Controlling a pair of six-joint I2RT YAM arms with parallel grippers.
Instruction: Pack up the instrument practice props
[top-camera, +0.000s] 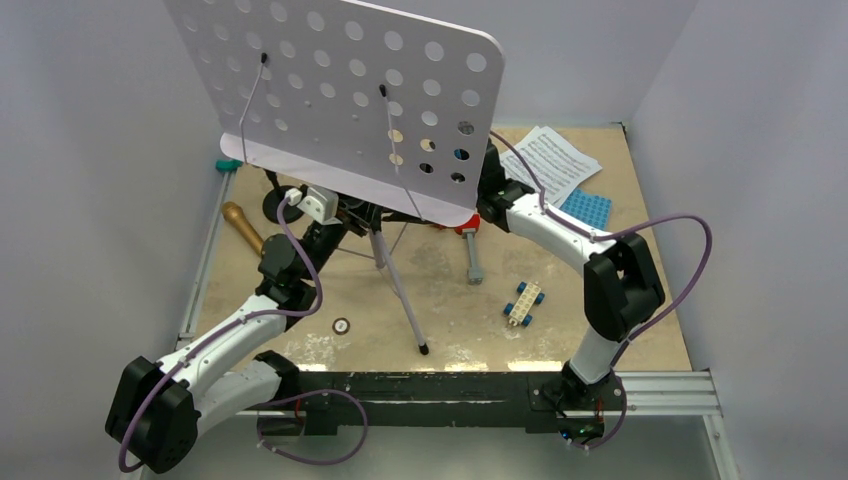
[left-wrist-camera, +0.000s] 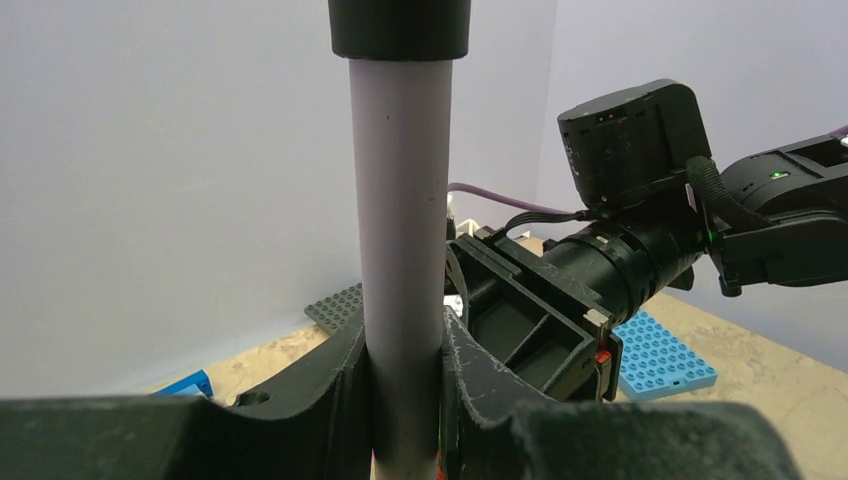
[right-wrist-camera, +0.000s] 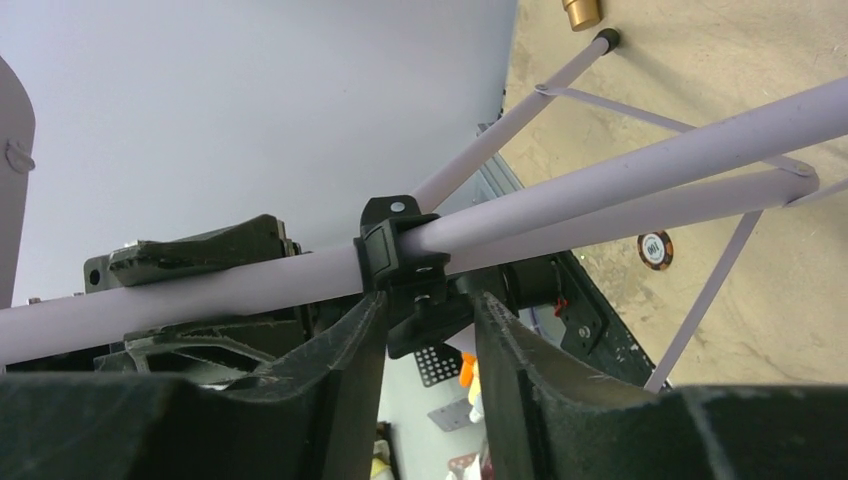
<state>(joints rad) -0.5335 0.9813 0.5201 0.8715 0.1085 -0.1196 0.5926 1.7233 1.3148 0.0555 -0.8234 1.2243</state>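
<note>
A lilac perforated music stand (top-camera: 340, 90) on tripod legs is standing on the beige board table (top-camera: 620, 330), towards the far edge and a little left of the middle. Its flat plate is tilting out over the far half of the tabletop. 1 of its thin lilac legs (top-camera: 400, 290) is stretching towards the near edge.

Both arms are reaching in under the plate. The left gripper (left-wrist-camera: 405, 375) is clamping the stand's round lilac pole (left-wrist-camera: 400, 200), its 2 black fingers (left-wrist-camera: 480, 380) pressing on either side, below a black collar (left-wrist-camera: 400, 25). The right gripper (right-wrist-camera: 430, 340) is straddling a black plastic clamp (right-wrist-camera: 400, 245) on that pole, with 1 finger on each side of the clamp's lever. I cannot tell whether those fingers are squeezing it or only sitting beside it.

The white sheet-music pages (top-camera: 555, 160) are lying flat in the far right corner, just beside a blue studded baseplate (top-camera: 586, 208). The gold-brown microphone (top-camera: 242, 227) is lying near the left edge. A small black round-based mic stand (top-camera: 278, 207) is sitting just beside it, partly hidden by the left arm.

A red-headed grey toy hammer (top-camera: 471, 250) is lying near the middle of the table, below the plate's right corner. A white-and-blue brick piece (top-camera: 523, 302) is lying nearer the near edge, between the hammer and the right arm. A small round disc (top-camera: 341, 324) is lying close to the left arm.
</note>
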